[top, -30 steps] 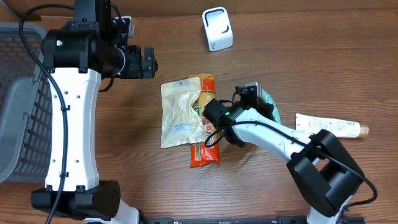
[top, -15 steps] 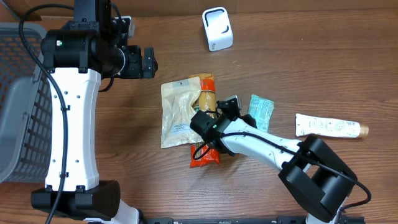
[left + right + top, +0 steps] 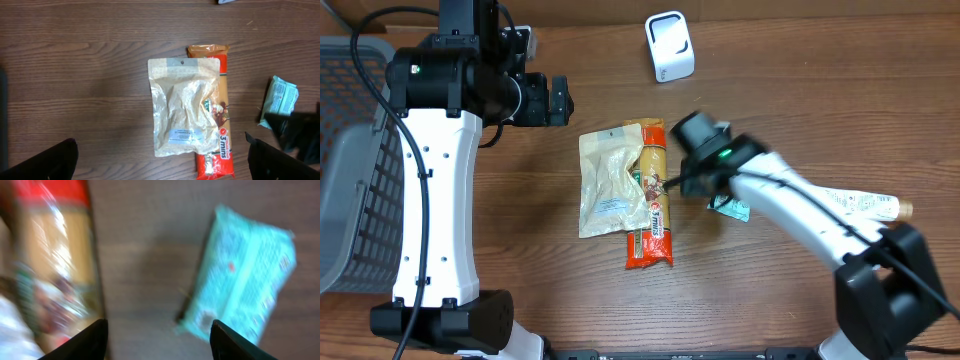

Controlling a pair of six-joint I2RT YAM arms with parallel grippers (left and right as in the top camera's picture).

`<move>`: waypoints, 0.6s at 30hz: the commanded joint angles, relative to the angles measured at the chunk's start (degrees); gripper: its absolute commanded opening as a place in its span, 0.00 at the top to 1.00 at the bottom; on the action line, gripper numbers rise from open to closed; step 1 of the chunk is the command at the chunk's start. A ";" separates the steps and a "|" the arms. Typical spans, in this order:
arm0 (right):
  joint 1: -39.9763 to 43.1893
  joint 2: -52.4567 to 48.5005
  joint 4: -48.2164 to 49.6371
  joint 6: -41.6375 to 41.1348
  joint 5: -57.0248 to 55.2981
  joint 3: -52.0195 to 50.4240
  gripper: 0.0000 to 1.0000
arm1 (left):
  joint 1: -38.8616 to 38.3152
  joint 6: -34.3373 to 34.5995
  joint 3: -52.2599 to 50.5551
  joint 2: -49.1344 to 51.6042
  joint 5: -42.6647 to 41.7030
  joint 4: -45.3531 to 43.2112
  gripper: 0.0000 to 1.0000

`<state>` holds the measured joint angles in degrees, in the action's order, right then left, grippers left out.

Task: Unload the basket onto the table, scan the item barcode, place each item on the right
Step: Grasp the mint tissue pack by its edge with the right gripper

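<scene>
Teal packet (image 3: 730,208) half-covered by right arm (image 3: 790,195) overhead, blurred at wrist.

One clear pouch (image 3: 608,182), one orange pack (image 3: 656,228), one teal packet (image 3: 242,275), one tube (image 3: 865,205), one white scanner (image 3: 669,46), one basket (image 3: 345,160).

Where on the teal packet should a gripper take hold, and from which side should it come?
Across its narrow width at mid-length, from straight above. The teal packet lies flat on the table, slightly slanted, with bare wood along both long edges and clear of the orange noodle packet, so jaws should fit either side.
</scene>
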<state>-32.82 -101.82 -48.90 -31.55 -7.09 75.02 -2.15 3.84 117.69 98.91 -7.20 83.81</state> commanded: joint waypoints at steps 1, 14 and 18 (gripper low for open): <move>2.97 -0.90 3.37 0.11 11.28 0.31 0.35 | -0.11 -1.29 0.17 0.17 0.17 -0.04 0.00; 20.96 -3.80 8.22 19.37 22.25 -0.07 0.21 | -0.11 -1.29 0.17 0.17 0.17 -0.04 0.00; 25.44 -5.97 10.36 33.53 24.79 -0.07 0.17 | -0.11 -1.29 0.15 0.17 0.17 -0.04 0.00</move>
<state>-8.47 -105.73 -39.18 -12.58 12.86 74.98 -2.15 3.84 117.69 98.91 -7.20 83.81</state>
